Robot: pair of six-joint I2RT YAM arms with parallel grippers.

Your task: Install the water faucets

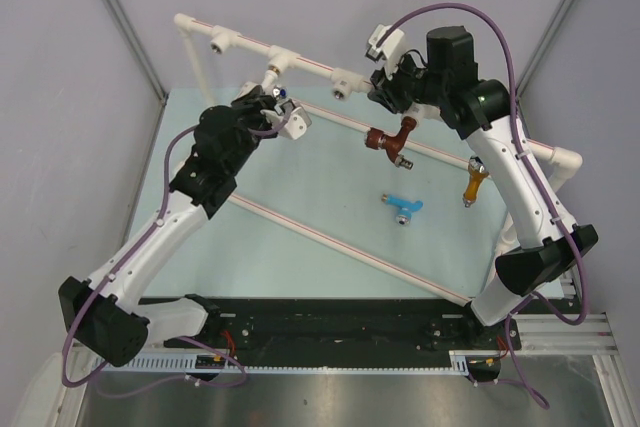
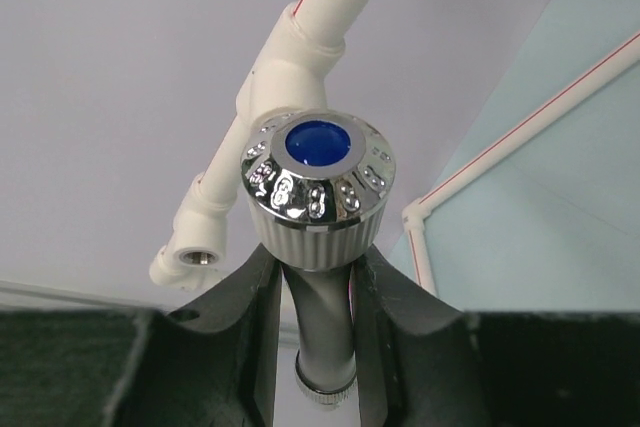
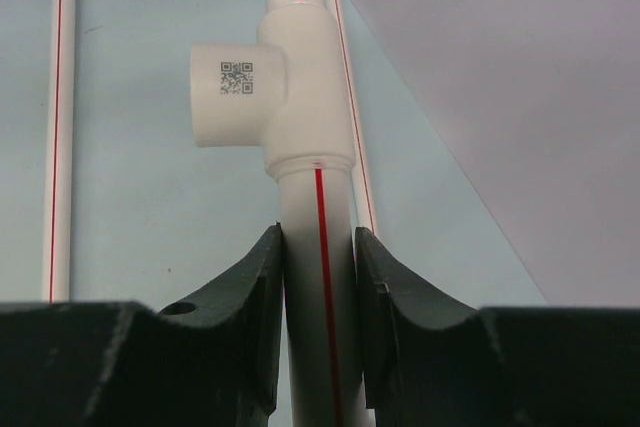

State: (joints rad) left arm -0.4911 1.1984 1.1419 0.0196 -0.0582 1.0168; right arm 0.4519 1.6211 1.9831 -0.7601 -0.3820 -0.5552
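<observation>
My left gripper [image 1: 275, 107] is shut on the white faucet [image 2: 318, 277], gripping its grey-white stem below a chrome knob with a blue cap [image 2: 318, 142]. It holds the faucet close to a tee socket [image 1: 272, 75] of the white pipe frame; the tee [image 2: 290, 67] sits just behind the knob. My right gripper [image 1: 392, 87] is shut on the frame's top pipe [image 3: 318, 287], just below a tee with a QR code [image 3: 262, 87]. The brown faucet and orange-yellow faucet [image 1: 473, 183] hang from the frame's top pipe; the light blue faucet lies on the table.
The white pipe frame with red stripes stands on the pale green table [image 1: 300, 187]; its raised top pipe [image 1: 300, 57] carries several tee sockets, and low pipes [image 1: 340, 247] cross the table. Grey walls close the back and sides. An open threaded socket [image 2: 200, 255] shows at left.
</observation>
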